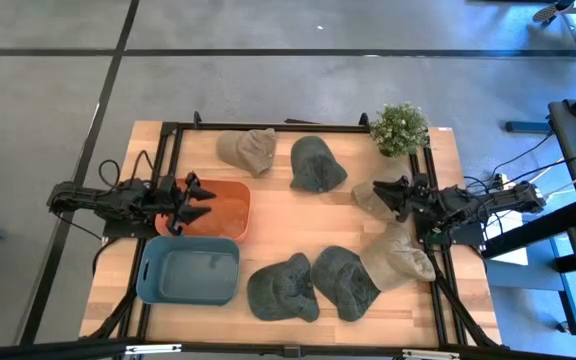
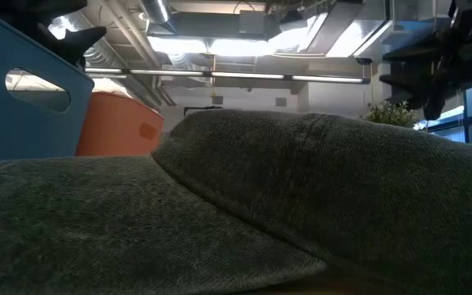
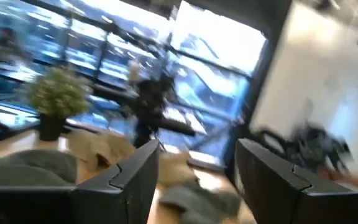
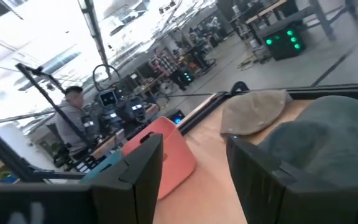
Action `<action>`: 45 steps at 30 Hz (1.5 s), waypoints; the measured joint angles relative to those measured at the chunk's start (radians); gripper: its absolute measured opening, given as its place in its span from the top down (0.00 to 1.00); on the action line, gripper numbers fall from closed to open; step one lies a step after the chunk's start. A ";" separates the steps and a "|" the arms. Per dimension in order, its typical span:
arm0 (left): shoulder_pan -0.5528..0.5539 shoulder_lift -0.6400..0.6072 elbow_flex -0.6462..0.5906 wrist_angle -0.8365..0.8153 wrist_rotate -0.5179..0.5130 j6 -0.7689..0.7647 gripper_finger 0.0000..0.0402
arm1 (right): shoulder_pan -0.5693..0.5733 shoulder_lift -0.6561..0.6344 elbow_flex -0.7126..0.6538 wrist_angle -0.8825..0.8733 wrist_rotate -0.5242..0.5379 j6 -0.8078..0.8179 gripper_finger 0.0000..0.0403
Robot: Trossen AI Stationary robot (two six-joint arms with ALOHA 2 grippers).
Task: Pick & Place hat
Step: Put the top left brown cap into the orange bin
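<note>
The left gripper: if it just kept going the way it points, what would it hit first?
The left gripper, fingers open, points across the orange plastic bin. It looks raised, so it probably clears it; the dark green cap lies roughly beyond.

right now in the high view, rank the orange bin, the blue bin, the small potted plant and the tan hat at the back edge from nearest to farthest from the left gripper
1. Orange plastic bin: right at the left gripper, whose open fingers reach over its rim.
2. Blue plastic bin: just in front of the orange one.
3. Tan fabric hat: at the back edge, left of centre.
4. Small green potted plant: far back-right corner.
</note>
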 joint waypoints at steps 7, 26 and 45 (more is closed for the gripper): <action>0.000 0.058 0.078 -0.026 -0.176 -0.078 0.48 | 0.000 0.038 0.000 -0.001 0.072 0.067 0.56; 0.238 0.909 1.001 -0.752 -0.048 0.118 0.48 | 0.000 0.100 0.000 0.004 0.297 0.116 0.56; 0.301 0.976 1.155 -0.766 0.259 0.042 0.48 | 0.000 0.100 0.000 -0.006 0.296 0.088 0.56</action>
